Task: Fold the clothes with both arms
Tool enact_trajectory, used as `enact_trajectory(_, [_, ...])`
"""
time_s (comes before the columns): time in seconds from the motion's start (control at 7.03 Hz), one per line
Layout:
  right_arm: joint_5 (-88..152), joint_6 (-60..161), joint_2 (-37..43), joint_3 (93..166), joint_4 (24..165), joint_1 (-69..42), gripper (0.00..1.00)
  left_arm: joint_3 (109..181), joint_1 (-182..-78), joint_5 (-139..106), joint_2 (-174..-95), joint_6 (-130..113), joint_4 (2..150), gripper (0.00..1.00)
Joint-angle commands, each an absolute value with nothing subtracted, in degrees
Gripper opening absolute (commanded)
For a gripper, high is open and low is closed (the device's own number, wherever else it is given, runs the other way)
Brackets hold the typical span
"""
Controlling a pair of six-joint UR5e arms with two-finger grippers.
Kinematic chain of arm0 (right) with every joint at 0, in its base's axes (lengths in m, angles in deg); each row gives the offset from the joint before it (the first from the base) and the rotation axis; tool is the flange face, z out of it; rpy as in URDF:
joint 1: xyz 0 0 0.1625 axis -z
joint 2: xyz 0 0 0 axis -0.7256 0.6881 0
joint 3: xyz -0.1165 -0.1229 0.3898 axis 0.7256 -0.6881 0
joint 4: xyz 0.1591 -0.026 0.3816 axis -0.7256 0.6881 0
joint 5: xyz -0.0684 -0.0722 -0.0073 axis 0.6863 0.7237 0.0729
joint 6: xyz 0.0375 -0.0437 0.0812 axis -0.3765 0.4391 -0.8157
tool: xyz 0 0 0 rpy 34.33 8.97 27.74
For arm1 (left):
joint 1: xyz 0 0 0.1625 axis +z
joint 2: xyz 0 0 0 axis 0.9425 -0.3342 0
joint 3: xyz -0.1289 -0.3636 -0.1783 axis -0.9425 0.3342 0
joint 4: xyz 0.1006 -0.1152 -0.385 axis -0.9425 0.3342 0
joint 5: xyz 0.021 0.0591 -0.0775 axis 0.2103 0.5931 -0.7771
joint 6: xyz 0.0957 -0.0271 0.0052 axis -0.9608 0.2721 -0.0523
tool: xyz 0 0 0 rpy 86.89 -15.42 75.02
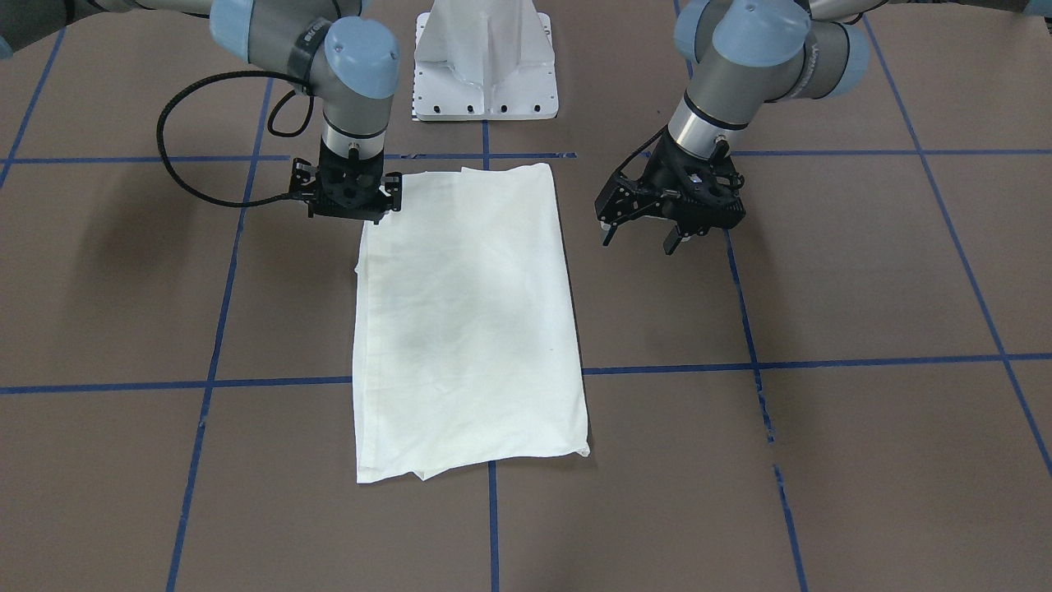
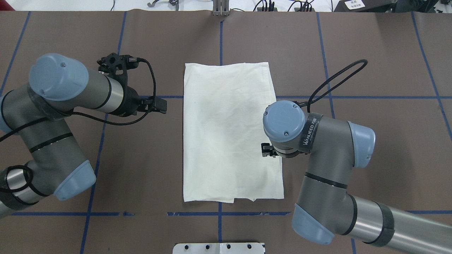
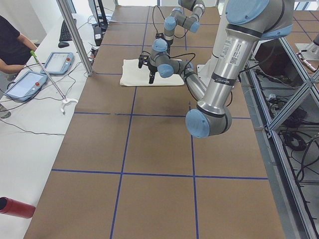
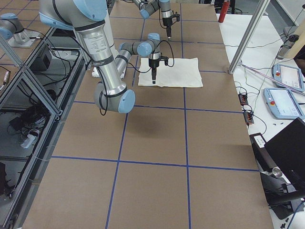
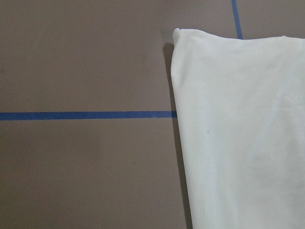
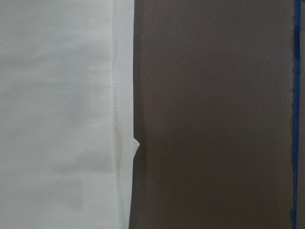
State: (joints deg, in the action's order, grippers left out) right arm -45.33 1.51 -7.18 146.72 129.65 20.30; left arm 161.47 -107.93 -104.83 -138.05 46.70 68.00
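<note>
The cream-white T-shirt (image 1: 468,321) lies flat on the brown worktop (image 1: 863,288), straight out in front of the white pedestal base (image 1: 485,74). It is folded into a long rectangle. One short edge is close to the base and the other is far out from it. The plain side faces up, and only a faint grey shade shows through the middle of the cloth. A small flap of fabric pokes out along the short edge far from the base. Blue tape lines (image 1: 271,382) cross the worktop and run under the shirt.

From the base's right side, the right arm (image 1: 345,66) bends down so the right end effector (image 1: 352,196) points straight at the worktop. It sits over the shirt's long edge, by the corner nearest the base. Its fingers are spread wide above the cloth and do not touch it.

From the base's left side, the left arm (image 1: 756,49) holds the left end effector (image 1: 641,237) tilted over bare worktop. It is clear of the shirt's other long edge, with its two fingers spread wide and holding nothing.
</note>
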Motion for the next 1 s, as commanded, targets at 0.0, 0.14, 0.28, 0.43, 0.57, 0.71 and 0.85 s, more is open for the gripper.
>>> enact_trajectory(0.0, [-47.6, 0.95, -6.58, 154.59, 129.51, 19.54, 1.0, 160.7, -98.4, -104.14, -138.01, 65.82, 71.87, 1.0])
enact_trajectory(0.14, [-47.86, 0.68, -5.62, 157.49, 129.6, 19.37, 1.0, 161.14, -92.86, -101.26, -138.96, 76.02, 71.64, 1.0])
enact_trajectory(0.28, [-49.52, 0.68, -3.95, 159.52, 129.51, 19.28, 1.0, 161.05, -88.8, -98.1, -139.67, 81.17, 70.86, 1.0])
enact_trajectory(0.43, [-49.62, 0.59, -4.02, 159.72, 129.43, 19.36, 1.0, 161.23, -87.46, -96.41, -140.29, 82.96, 67.11, 1.0])
enact_trajectory(0.57, [-49.54, 0.42, -4.02, 159.72, 129.42, 19.36, 1.0, 160.97, -85.44, -94.05, -140.99, 83.93, 63.76, 0.99])
enact_trajectory(0.71, [-49.54, 0.5, -3.94, 159.63, 129.42, 19.36, 1.0, 160.88, -84.12, -92.46, -141.6, 85.25, 61.9, 0.94])
enact_trajectory(0.85, [-49.54, 0.42, -3.94, 159.72, 129.42, 19.36, 1.0, 160.79, -84.01, -92.35, -141.78, 85.35, 61.1, 0.9])
